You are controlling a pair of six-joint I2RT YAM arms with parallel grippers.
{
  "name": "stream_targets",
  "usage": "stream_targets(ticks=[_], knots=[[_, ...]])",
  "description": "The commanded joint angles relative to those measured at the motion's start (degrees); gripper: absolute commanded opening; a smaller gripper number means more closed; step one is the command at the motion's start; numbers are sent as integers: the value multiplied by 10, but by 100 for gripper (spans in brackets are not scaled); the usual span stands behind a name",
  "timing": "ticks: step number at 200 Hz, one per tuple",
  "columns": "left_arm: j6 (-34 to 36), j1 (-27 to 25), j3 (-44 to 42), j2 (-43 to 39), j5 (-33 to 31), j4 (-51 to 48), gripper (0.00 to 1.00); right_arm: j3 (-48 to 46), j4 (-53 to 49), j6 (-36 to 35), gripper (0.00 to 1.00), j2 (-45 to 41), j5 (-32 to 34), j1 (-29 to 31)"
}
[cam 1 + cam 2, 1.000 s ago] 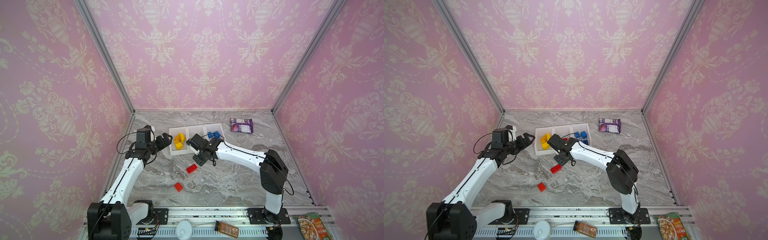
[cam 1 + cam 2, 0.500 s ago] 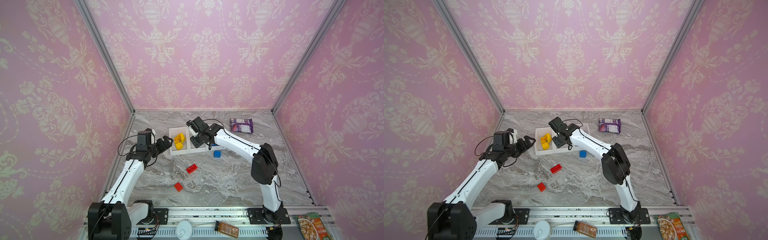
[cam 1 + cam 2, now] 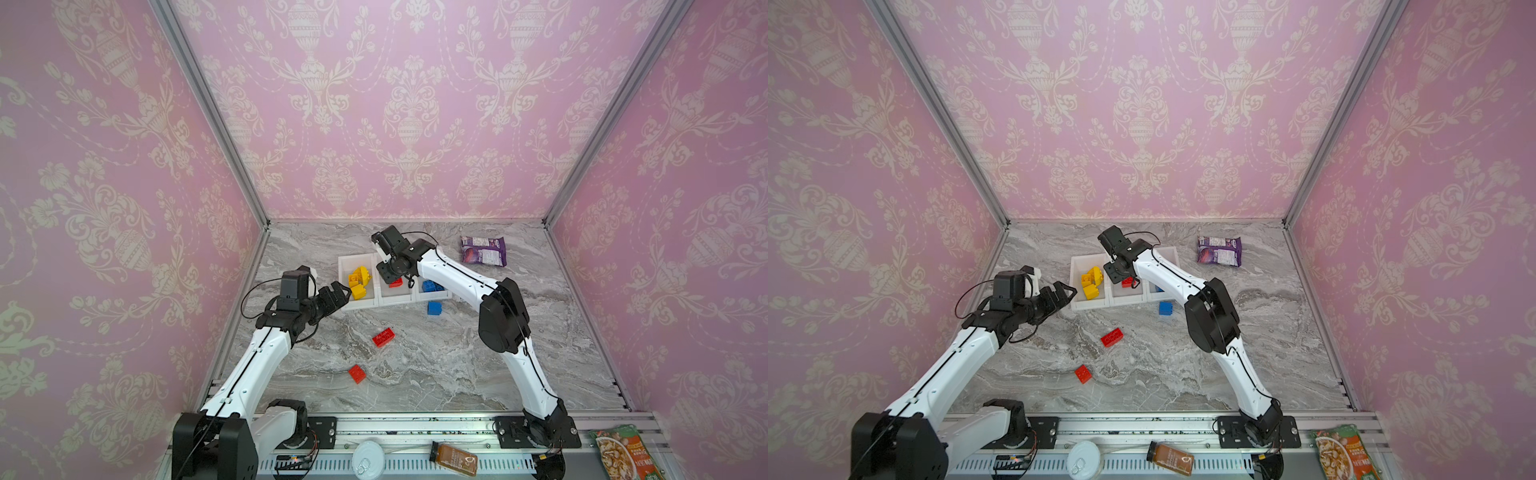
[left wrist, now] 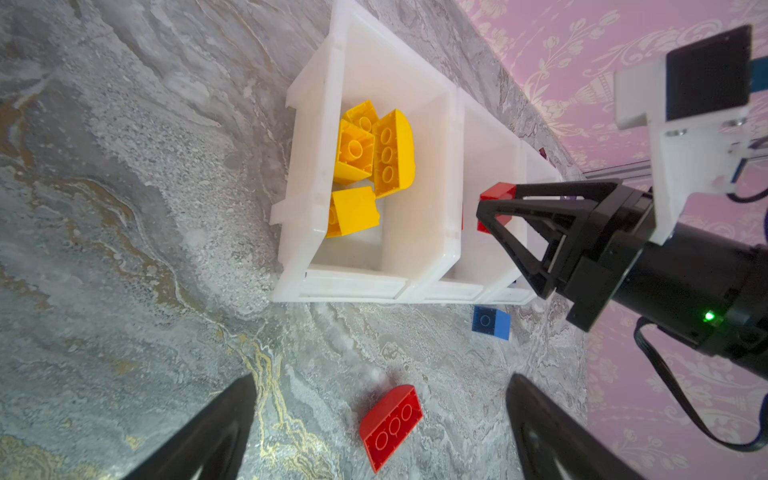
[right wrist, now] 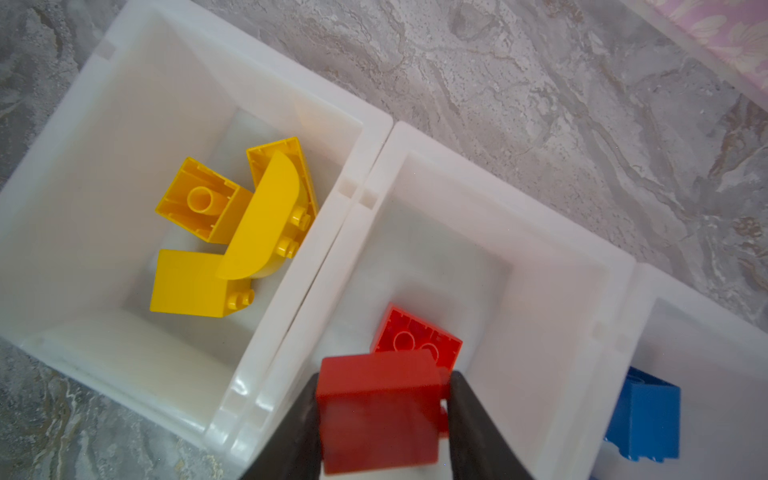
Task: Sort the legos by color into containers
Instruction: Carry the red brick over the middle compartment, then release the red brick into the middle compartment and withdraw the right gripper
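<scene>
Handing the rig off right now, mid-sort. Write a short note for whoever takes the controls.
Left gripper: open, empty, beside the near corner of the yellow bin.
Right gripper: shut on the held red brick, above the middle bin.
Done: yellow bricks in the yellow bin; binned red brick in the middle bin; binned blue brick in the third bin.
Left: release the held red brick, then collect the loose blue brick, oblong red brick and square red brick from the table.
</scene>
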Motion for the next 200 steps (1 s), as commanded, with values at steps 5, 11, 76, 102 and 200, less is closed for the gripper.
stream_targets(ticks=[5,11,76,102,200], knots=[[-7,-11,0,5,-23,-8,96,24,-13,-1,41,15,13,-4],[-6,-12,1,7,-24,-9,96,25,-13,-1,42,16,14,-4],[-5,-21,6,16,-34,-12,96,27,-20,1,68,11,5,-6],[-3,-21,6,16,-33,-11,96,17,-21,3,68,0,-3,-6],[2,-21,6,19,-38,-14,96,-103,-47,-11,80,-117,-44,27]])
